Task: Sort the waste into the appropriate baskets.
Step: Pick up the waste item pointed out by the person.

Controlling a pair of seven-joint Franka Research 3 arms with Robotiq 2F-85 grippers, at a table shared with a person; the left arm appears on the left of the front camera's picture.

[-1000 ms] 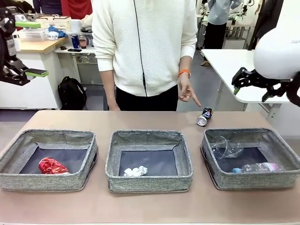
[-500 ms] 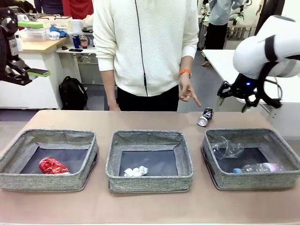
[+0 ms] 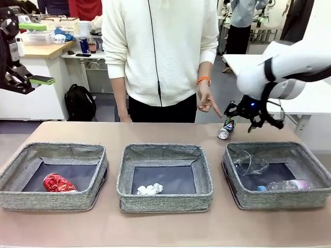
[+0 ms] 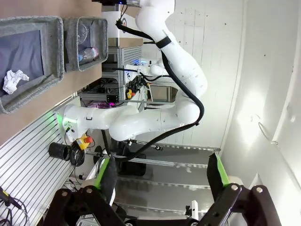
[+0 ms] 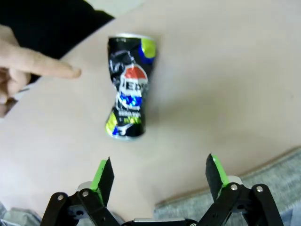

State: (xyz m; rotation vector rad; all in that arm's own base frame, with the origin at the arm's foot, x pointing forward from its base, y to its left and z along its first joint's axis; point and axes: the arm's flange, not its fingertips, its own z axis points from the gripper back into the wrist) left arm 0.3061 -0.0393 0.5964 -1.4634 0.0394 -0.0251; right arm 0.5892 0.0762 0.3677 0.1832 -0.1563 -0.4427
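A dented dark blue-black can (image 3: 226, 128) lies on the table behind the right basket (image 3: 269, 198). A person's hand (image 3: 206, 99) points at it. My right gripper (image 3: 252, 120) hovers open just above and to the right of the can. In the right wrist view the can (image 5: 129, 87) lies ahead of the open gripper (image 5: 160, 176), with the person's finger (image 5: 47, 68) beside it. The left basket (image 3: 51, 200) holds a crushed red can (image 3: 57, 183). A paper ball (image 3: 149, 189) lies in the middle basket (image 3: 164, 202). The right basket holds a clear cup (image 3: 249, 164) and a bottle (image 3: 284, 184). My left gripper (image 3: 35, 53) is raised at the far left, open and empty.
The person stands at the far edge, behind the middle basket. The right basket's rim (image 5: 263, 169) lies close under my right gripper. In the left wrist view the open left gripper (image 4: 162, 176) faces the robot's base, with the paper ball (image 4: 13, 80) at the upper left.
My right arm has swung left and down from the right edge to just over the dark can. The left arm, the pointing hand and the baskets' contents have stayed put.
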